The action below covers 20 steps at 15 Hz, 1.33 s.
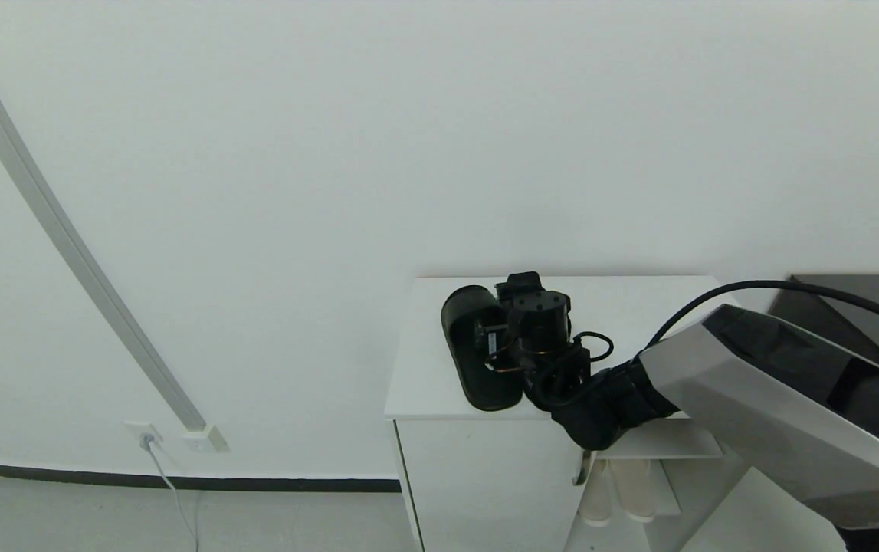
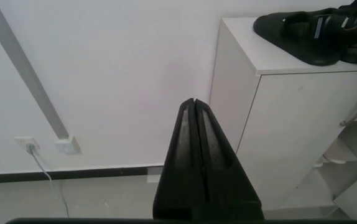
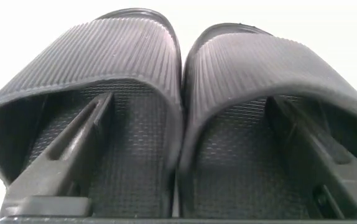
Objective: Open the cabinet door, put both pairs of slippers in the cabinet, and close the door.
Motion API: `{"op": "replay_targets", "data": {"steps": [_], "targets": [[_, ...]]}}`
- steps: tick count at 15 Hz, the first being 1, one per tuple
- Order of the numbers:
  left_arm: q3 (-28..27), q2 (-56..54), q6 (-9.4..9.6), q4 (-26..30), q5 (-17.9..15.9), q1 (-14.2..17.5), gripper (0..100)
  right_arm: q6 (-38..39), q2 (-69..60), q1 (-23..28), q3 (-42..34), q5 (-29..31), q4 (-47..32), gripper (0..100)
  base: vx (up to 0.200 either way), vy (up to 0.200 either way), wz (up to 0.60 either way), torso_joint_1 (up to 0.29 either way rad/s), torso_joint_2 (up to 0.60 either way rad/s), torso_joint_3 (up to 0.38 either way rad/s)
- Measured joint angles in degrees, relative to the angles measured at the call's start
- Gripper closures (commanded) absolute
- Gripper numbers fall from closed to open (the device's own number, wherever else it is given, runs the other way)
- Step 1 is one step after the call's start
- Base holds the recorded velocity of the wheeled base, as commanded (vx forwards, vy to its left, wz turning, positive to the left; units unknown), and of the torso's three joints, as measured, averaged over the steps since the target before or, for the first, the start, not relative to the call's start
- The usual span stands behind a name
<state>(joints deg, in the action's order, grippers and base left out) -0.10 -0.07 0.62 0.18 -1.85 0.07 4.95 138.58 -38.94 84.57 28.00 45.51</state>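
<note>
The right tool (image 3: pixel 190 102), spread wide, reaches into both black slippers (image 1: pixel 477 353) lying by the left front corner of the cabinet (image 1: pixel 485 475) top, while the left tool (image 2: pixel 194 109) hangs pinched together, empty, nearby.

Bare indoor room, prob. a lab/test space w/ one home-style furnishing. Plain white wall (image 1: pixel 439 138); grey cable duct (image 1: pixel 63 230) runs diagonally down it to a wall socket (image 1: pixel 144 433). Black skirting strip (image 1: pixel 270 484) meets pale grey floor (image 1: pixel 48 514). Small white cabinet (image 1: pixel 485 475) stands against the wall, door open, shelves inside.
</note>
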Motion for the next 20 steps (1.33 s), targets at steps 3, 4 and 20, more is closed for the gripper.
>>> {"op": "replay_targets", "data": {"steps": [3,4,20], "targets": [[0.0,0.0,0.04,0.0,0.0,0.0,100,0.0,0.5,0.0,0.5,0.0,0.0,100,0.0,0.0,0.0,0.0,0.0,0.0],[0.0,0.0,0.04,0.0,-0.1,0.0,100,0.0,0.5,0.1,0.7,0.0,0.1,100,0.0,0.0,0.0,0.0,0.0,0.0],[0.0,0.0,-0.02,0.0,-0.1,0.0,100,-3.0,-30.2,-2.0,-38.1,-12.1,6.4,100,0.0,0.0,0.0,0.0,0.0,0.0]]}}
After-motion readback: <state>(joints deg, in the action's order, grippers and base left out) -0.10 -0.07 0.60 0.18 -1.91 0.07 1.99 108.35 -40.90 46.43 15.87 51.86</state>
